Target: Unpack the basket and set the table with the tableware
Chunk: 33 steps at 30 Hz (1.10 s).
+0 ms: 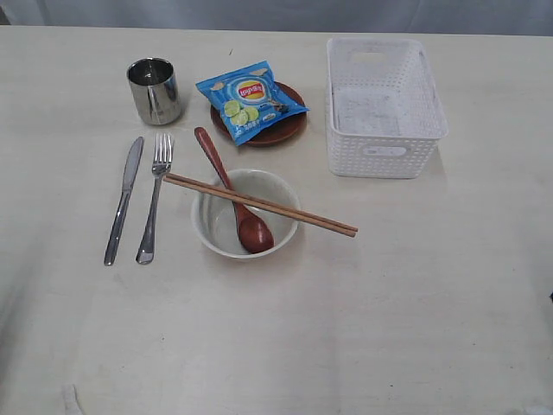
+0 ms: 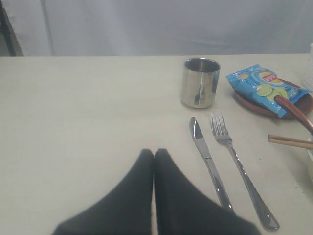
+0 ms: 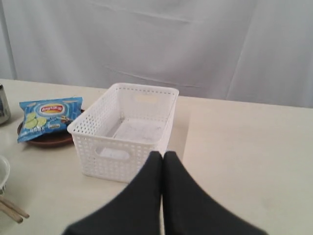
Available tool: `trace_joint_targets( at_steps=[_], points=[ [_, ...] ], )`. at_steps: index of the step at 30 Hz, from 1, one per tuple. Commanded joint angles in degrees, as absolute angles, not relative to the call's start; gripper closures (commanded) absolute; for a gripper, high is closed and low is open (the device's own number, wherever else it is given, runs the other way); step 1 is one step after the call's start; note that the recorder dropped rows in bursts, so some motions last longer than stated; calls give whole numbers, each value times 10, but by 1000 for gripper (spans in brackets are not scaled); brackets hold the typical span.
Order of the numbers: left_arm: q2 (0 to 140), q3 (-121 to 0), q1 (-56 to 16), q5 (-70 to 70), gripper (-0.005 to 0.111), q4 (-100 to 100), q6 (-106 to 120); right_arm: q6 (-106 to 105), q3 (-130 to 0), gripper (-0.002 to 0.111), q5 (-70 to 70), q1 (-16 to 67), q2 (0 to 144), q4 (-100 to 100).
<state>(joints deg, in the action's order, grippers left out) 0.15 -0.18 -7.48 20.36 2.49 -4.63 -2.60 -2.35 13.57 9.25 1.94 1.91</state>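
Note:
The white basket [image 1: 385,105] stands empty at the back right of the table [image 1: 415,285]. Left of it lie a steel knife [image 1: 123,200] and fork [image 1: 155,198]. The pale bowl [image 1: 245,213] holds the dark wooden spoon [image 1: 235,193], and chopsticks [image 1: 260,205] rest across its rim. A steel cup [image 1: 155,91] stands behind them. A blue chip bag [image 1: 251,99] lies on the brown plate [image 1: 289,127]. My left gripper [image 2: 153,153] is shut and empty, short of the knife [image 2: 210,165]. My right gripper [image 3: 163,155] is shut and empty, before the basket [image 3: 124,131]. Neither arm shows in the exterior view.
A pale curtain [image 3: 161,44] hangs behind the table's far edge. The basket's floor [image 1: 366,111] shows only a pale liner.

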Motion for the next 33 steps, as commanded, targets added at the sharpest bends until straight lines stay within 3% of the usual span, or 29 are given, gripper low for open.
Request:
trace_joint_targets(
  at_steps=[1,4,33],
  points=[
    [0,0,-74,197,107,30,-50,-22,0,109,142,86,1,14],
    [0,0,-74,197,107,30,-50,-23,0,109,192,73,0,10],
    [0,0,-74,197,107,30,-49,-27,0,109,201,52,0,-16]
  ],
)
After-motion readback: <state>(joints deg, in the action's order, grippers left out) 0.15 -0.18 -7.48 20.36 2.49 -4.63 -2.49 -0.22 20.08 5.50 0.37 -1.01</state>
